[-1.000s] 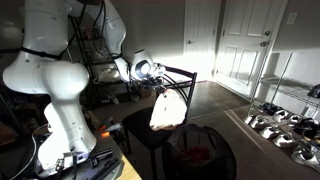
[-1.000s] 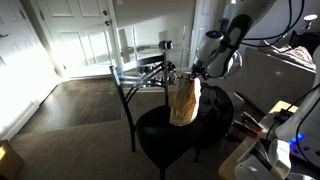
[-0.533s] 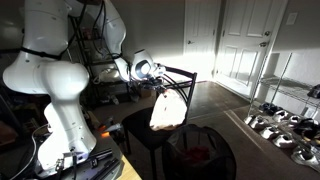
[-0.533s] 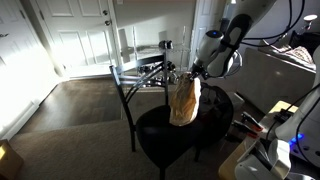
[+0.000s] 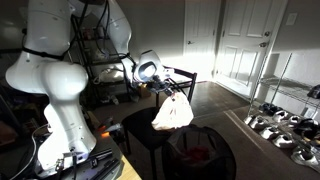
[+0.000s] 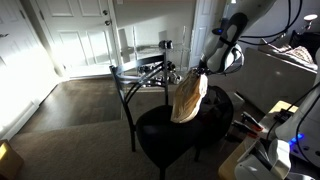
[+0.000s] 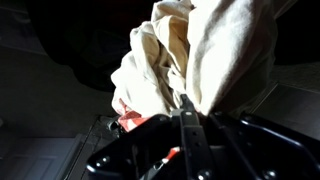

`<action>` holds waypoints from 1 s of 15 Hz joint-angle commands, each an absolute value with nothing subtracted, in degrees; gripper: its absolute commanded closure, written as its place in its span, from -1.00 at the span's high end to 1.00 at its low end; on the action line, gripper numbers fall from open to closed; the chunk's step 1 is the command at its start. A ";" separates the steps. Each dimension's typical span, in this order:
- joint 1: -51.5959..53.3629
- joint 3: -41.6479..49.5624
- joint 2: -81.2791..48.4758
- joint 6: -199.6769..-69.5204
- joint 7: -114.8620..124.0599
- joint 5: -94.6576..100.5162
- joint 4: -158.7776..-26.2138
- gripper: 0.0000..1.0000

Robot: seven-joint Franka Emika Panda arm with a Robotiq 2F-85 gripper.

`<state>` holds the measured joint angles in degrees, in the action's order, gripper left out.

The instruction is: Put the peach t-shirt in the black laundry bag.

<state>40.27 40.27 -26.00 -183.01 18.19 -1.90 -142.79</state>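
End effector (image 5: 166,89) clamped on the peach t-shirt (image 5: 174,113). Shirt hangs bunched in mid-air, roughly above the chair seat, next to the open black laundry bag (image 5: 201,152), not inside it. Black chair (image 5: 138,128) just beside the bag.

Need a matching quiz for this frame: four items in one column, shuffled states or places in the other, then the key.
Items
1. peach t-shirt
2. black laundry bag
3. gripper
4. door

States or places
A. shut on fabric
B. white, at the back of the room
C. hanging in the air
D. low down, mouth open, something red inside

Pairs: 1-C, 2-D, 3-A, 4-B
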 commanded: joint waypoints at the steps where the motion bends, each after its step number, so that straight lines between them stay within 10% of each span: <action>1: 41.29 44.91 -26.03 -184.09 19.85 -3.22 -143.46 -0.96; 15: 52.19 67.44 -26.59 -185.39 27.14 -8.01 -146.76 -0.96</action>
<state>47.43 61.76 -26.56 -183.27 25.30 -6.09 -144.50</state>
